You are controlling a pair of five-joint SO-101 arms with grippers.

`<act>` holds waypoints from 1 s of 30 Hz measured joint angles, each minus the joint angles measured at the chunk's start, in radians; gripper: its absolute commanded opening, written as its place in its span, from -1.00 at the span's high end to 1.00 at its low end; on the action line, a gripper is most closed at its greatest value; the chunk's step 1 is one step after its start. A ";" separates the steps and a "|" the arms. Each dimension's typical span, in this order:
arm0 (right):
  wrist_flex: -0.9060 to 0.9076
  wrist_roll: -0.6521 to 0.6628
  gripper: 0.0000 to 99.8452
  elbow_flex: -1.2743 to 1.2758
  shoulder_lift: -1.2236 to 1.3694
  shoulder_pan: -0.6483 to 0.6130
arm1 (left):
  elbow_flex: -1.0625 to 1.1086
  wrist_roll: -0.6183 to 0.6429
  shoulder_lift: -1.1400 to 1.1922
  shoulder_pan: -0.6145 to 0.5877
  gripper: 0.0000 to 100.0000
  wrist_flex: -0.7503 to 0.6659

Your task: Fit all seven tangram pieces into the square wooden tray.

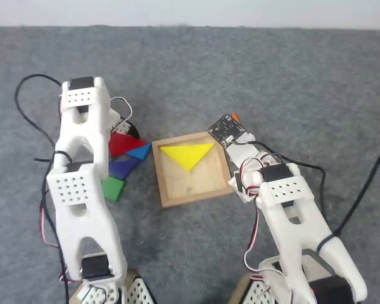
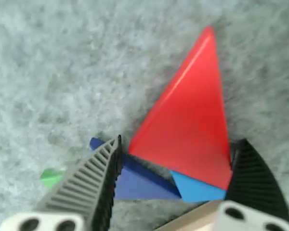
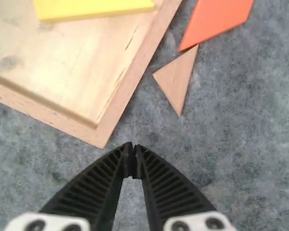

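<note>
The square wooden tray (image 1: pixel 196 193) lies mid-table with a yellow triangle (image 1: pixel 187 154) flat inside it against its far edge. Left of the tray lie a big red triangle (image 2: pixel 188 115), a light blue triangle (image 2: pixel 197 188), a dark blue piece (image 2: pixel 139 182) and a green piece (image 1: pixel 113 188). My left gripper (image 2: pixel 178 144) stands open low over the red triangle, one finger on each side of its wide end. Just off the tray's right corner, my right gripper (image 3: pixel 133 150) is shut and empty above the carpet. Ahead of it lie a small wood-coloured triangle (image 3: pixel 177 83) and an orange piece (image 3: pixel 214 17).
Grey carpet covers the whole table. The tray's rim (image 3: pixel 135 72) runs close beside the right gripper. The left-hand pieces overlap or touch each other next to the tray's left edge (image 2: pixel 192 219). A black cable (image 1: pixel 25 114) loops left of the left arm.
</note>
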 measured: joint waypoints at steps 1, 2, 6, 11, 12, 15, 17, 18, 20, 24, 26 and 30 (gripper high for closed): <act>0.000 0.000 0.98 0.000 0.000 0.000 | 0.000 0.012 0.000 0.000 0.31 -0.002; 0.000 0.000 0.98 0.000 0.000 0.000 | 0.000 0.026 -0.002 0.000 0.31 -0.005; 0.000 0.000 0.98 0.000 0.000 0.000 | 0.011 0.043 -0.003 0.002 0.31 -0.005; 0.000 0.000 0.98 0.000 0.000 0.000 | 0.011 0.048 -0.003 0.002 0.32 -0.009; 0.000 0.000 0.98 0.000 0.000 0.000 | 0.011 0.048 -0.003 0.002 0.34 -0.011; 0.000 0.000 0.98 0.000 0.000 0.000 | 0.012 0.048 -0.003 0.003 0.41 -0.018; 0.000 0.000 0.98 0.000 0.000 0.000 | 0.008 0.048 0.006 0.006 0.43 -0.031; 0.000 0.000 0.98 0.000 0.000 0.000 | 0.000 0.048 0.012 0.006 0.43 -0.031; 0.000 0.000 0.98 0.000 0.000 0.000 | -0.028 0.048 0.026 0.008 0.43 -0.021; 0.000 0.000 0.98 0.000 0.000 0.000 | -0.080 0.048 0.061 0.008 0.43 0.002; 0.000 0.000 0.98 0.000 0.000 0.000 | -0.091 0.048 0.069 0.008 0.43 0.005; 0.000 0.000 0.98 0.000 0.000 0.000 | -0.095 0.048 0.074 0.008 0.49 0.006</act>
